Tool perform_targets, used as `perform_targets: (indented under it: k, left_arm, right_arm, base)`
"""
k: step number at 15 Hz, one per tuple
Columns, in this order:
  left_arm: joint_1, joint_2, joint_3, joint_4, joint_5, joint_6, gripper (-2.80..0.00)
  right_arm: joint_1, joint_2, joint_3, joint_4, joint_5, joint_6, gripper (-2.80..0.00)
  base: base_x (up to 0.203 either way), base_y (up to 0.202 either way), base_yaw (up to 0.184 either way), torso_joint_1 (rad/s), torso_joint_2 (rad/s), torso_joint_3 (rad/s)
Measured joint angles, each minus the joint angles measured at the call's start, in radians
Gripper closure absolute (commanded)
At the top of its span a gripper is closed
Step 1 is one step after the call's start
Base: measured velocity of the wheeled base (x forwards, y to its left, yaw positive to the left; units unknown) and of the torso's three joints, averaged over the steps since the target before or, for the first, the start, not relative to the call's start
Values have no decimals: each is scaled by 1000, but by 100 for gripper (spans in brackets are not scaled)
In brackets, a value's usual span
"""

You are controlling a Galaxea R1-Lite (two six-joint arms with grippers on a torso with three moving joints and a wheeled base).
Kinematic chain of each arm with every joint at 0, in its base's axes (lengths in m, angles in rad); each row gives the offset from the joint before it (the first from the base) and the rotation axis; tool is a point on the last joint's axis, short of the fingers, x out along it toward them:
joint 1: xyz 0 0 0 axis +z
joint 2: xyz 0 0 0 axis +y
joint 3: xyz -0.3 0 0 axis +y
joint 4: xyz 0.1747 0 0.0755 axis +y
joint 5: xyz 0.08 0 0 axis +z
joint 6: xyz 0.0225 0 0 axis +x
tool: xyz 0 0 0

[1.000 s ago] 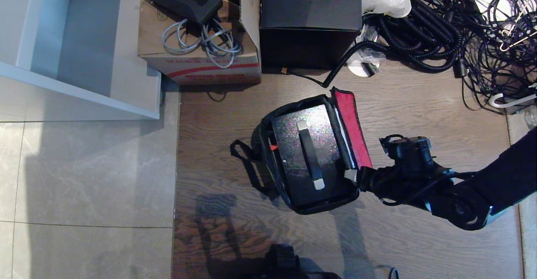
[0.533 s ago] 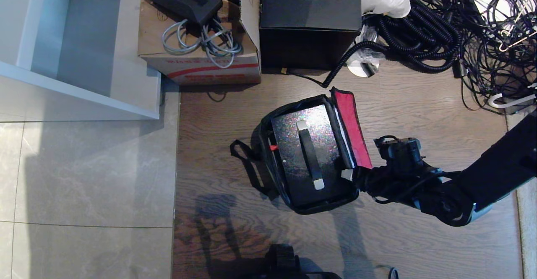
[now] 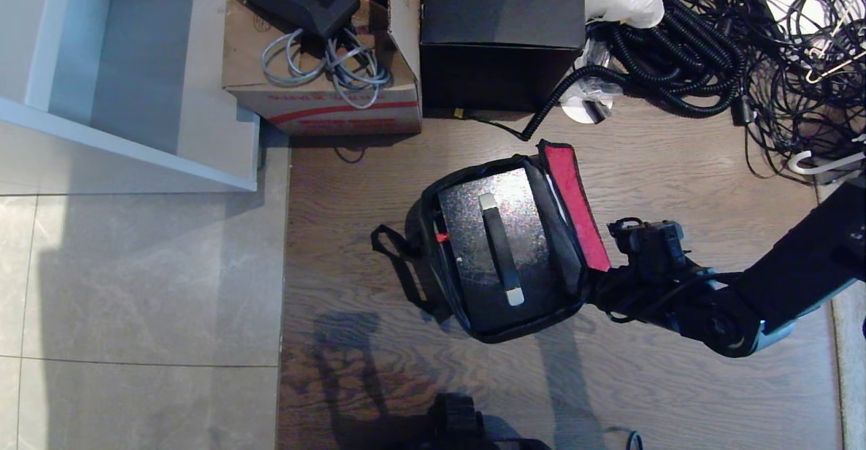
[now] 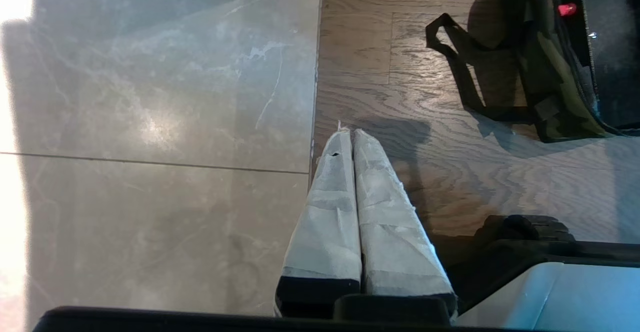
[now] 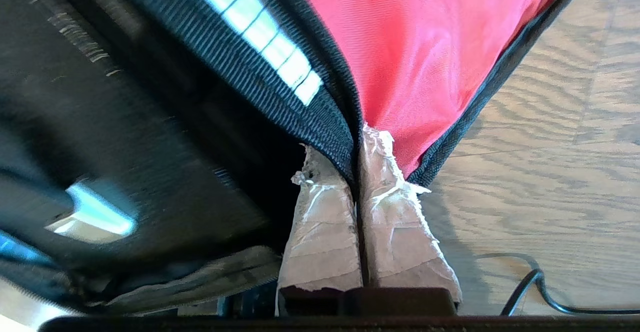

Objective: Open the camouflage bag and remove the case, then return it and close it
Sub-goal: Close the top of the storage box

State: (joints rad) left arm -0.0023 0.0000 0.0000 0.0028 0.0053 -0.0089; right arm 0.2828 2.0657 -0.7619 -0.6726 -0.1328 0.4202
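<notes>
On the wooden floor [image 3: 676,166], in front of the black cube box [image 3: 500,30], the camouflage bag [image 3: 504,331] stands open with the case [image 3: 473,233] lying inside it, handle [image 3: 499,247] up. The red-lined lid [image 3: 575,206] stands raised on the bag's far side from the strap [image 3: 399,260]. The right pincer [image 5: 356,169] is pressed together on the lid's near corner, one taped finger on the red lining and one on the black edge; judging by that hold, it means to pull the lid side outward from the case and open the bag wider. The left pincer [image 4: 351,140] hangs parked with fingers pressed together and empty, off the bag's strap side.
</notes>
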Motion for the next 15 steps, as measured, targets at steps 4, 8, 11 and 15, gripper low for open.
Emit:
perform_targets:
  k: [4,8,11,15]
  left_arm:
    - [1,0,0,-1,0,0,0]
    - [0,0,0,-1,0,0,0]
    - [0,0,0,-1,0,0,0]
    - [1,0,0,-1,-1,1,0]
  right_arm:
    - [-3,1,4,-1,1,-3,0]
    - [-68,-19,-2,9,19,-100,0]
    - [-151,-40,-3,14,87,-212,0]
    - [-283,-51,-27,16,194,-360,0]
  base:
    - [0,0,0,0,0,0]
    - [0,0,0,0,0,0]
    - [0,0,0,0,0,0]
    - [0,0,0,0,0,0]
